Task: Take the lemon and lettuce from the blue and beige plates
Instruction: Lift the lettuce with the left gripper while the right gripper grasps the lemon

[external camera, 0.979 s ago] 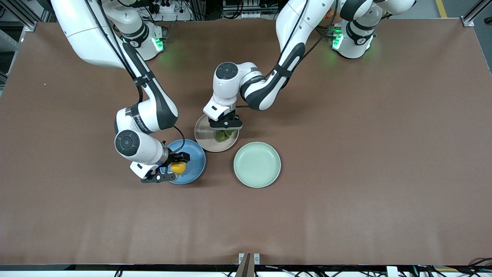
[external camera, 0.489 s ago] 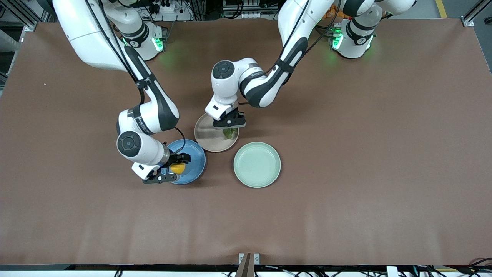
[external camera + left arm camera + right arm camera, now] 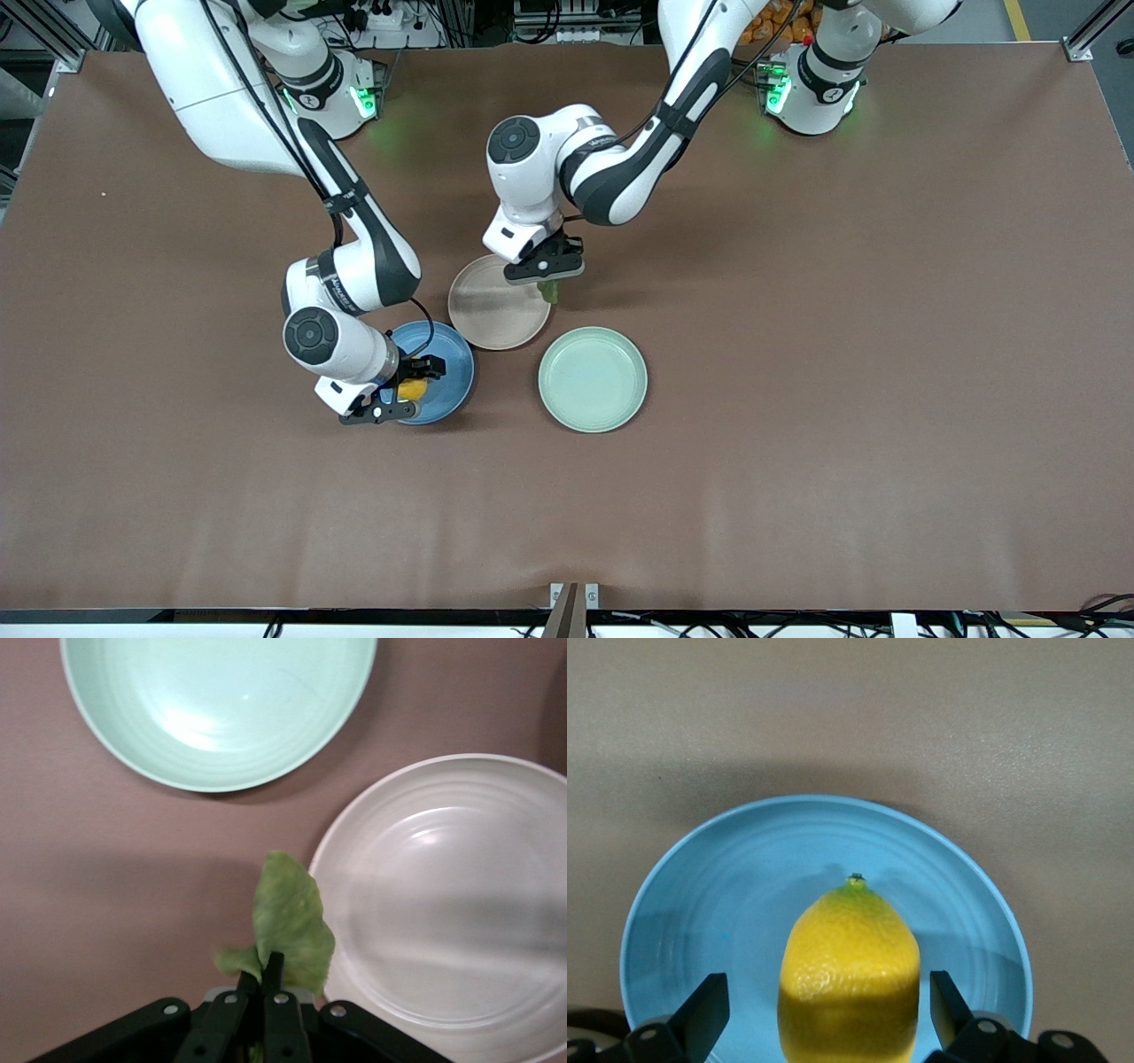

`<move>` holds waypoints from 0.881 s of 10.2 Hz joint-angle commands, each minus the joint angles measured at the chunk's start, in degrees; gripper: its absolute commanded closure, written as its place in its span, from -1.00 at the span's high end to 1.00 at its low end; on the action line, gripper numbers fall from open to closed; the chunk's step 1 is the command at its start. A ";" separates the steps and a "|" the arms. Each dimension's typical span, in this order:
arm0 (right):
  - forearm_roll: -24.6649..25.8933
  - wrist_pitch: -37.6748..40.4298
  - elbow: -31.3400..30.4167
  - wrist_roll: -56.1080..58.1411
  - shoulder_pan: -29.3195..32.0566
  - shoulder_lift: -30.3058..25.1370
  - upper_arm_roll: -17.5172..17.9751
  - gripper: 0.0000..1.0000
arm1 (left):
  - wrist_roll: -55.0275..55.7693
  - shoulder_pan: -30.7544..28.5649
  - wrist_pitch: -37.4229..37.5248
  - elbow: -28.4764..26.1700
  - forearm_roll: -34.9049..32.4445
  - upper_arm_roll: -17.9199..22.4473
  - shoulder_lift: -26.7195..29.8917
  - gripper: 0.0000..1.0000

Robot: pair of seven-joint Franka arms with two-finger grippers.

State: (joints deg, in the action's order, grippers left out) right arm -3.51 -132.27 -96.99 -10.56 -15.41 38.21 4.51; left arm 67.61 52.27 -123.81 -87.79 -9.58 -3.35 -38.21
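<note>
Left end effector: mine, up in the air over the edge of the beige plate on the side toward the left arm's end of the table, just above centre in the front view; fingers pressed together, pinching the lettuce.
Left end effector, wrist view: the two dark fingers meet at the bottom centre of the frame with the leaf caught between them.
Lettuce: hangs from my left fingers, clear of the plate; in the left wrist view the lettuce droops over bare table just beside the beige rim.
Beige plate: on the table at centre frame, touching or nearly touching the blue plate; nothing lies in the beige plate that I can see.
Right end effector: mine, low over the blue plate at lower left of centre; fingers spread wide, one on each side of the lemon, with gaps showing in the wrist view.
Right fingers: apart from the fruit's skin on both sides.
Lemon: rests in the blue plate; the lemon fills the bottom centre of the right wrist view, green tip pointing away.
Blue plate: on the table, nearer the front camera than the beige one.
Green plate: on the table toward the left arm's end, beside the beige plate, holding nothing.
</note>
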 commanded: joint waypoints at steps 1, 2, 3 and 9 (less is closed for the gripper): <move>0.61 -0.89 0.05 0.54 -0.41 0.55 -0.37 0.90 | -0.28 -2.25 2.50 -4.06 -1.67 -0.08 5.33 -1.00; 0.61 -0.80 0.05 0.54 -0.41 0.55 -0.37 0.39 | -0.54 -3.74 2.78 -4.05 -1.58 -0.08 6.56 -1.00; 0.61 -0.71 0.13 0.54 -0.41 0.55 -0.37 -0.10 | -0.55 -5.06 2.95 -3.71 -1.49 -0.08 7.27 -1.00; 0.52 0.60 0.40 0.45 0.38 0.29 -0.29 -1.00 | -10.99 -17.44 2.96 -2.47 -0.88 -0.08 8.94 -1.00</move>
State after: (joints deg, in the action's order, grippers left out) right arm -3.33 -132.27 -96.96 -10.47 -15.37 38.41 4.19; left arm 59.08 37.69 -121.29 -89.46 -9.61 -2.85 -30.88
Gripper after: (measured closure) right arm 0.374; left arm 0.965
